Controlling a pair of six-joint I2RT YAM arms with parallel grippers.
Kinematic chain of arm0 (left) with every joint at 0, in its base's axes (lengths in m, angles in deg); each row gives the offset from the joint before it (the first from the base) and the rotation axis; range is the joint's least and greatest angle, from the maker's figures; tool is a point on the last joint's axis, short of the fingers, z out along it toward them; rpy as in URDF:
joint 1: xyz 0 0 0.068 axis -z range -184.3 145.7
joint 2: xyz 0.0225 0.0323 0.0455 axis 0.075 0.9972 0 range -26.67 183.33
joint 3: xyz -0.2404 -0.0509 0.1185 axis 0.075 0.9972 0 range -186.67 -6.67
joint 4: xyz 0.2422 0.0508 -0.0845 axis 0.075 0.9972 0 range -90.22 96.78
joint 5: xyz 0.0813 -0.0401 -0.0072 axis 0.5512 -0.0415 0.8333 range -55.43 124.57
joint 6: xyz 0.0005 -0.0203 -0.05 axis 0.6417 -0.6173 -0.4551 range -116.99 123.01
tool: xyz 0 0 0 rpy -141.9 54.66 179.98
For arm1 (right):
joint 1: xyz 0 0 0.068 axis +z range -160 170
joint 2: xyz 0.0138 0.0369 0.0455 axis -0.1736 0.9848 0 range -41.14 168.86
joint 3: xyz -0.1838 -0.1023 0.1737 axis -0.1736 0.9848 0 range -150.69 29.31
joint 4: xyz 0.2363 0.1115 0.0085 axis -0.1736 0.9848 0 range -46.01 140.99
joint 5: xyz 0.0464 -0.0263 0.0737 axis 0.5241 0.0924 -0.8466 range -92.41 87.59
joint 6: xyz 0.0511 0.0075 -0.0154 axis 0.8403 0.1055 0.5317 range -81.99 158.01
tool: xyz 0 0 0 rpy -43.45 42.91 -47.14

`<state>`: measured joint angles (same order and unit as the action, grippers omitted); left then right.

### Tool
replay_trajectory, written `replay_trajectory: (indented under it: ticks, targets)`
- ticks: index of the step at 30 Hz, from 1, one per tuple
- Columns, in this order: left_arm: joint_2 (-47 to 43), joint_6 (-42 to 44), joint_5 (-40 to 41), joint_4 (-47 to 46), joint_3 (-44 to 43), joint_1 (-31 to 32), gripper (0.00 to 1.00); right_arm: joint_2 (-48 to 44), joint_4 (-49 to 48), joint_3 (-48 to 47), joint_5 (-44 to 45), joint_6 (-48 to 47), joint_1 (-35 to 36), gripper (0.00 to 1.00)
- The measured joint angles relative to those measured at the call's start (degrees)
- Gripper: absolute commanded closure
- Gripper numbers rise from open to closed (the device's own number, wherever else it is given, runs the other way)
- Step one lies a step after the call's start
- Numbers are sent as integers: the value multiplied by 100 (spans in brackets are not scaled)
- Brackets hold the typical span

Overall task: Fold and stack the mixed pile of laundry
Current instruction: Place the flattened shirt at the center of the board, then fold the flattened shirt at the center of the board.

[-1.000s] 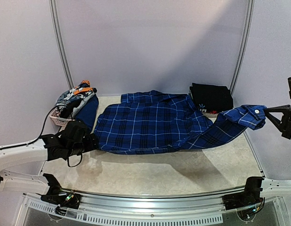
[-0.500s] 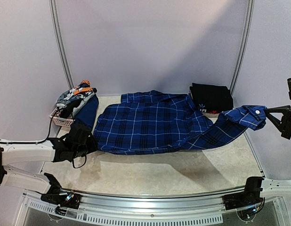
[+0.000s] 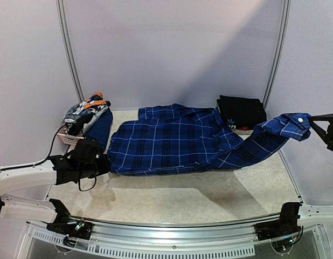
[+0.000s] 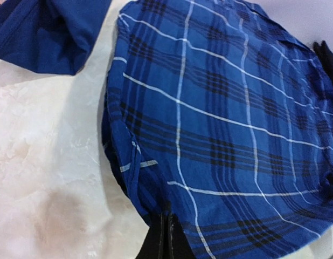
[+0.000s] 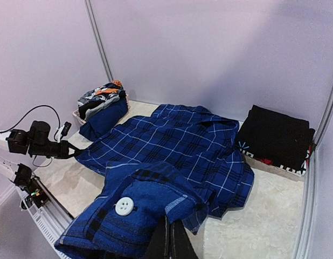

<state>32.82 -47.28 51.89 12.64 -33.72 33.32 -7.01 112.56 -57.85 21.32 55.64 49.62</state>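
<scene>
Blue plaid shirt in left pincer

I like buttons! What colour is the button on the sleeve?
White button on the blue plaid shirt, best seen in the right wrist view.

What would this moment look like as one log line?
left gripper: shut on plaid shirt | right gripper: shut on its cuff, raised

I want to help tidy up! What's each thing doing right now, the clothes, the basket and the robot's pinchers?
blue plaid shirt: spread flat, one sleeve held up.
left gripper: shut on the shirt's edge.
right gripper: shut on the raised sleeve's cuff.
black clothes: folded, stacked at back.
basket: heaped with rumpled clothes.
</scene>
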Motion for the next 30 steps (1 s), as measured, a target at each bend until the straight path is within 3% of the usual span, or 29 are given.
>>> replay_trajectory:
  ticks: [12,22,30]
  targets:
    - [-776,199,-354,1408,-446,313,100,804,-201,-164,1139,-13,-33,100]
    - [118,686,-17,1370,-1281,273,100,1025,-820,369,2535,105,-26,100]
    - [1244,1073,168,1176,-1939,22,100,1862,-1307,415,3320,122,-26,100]
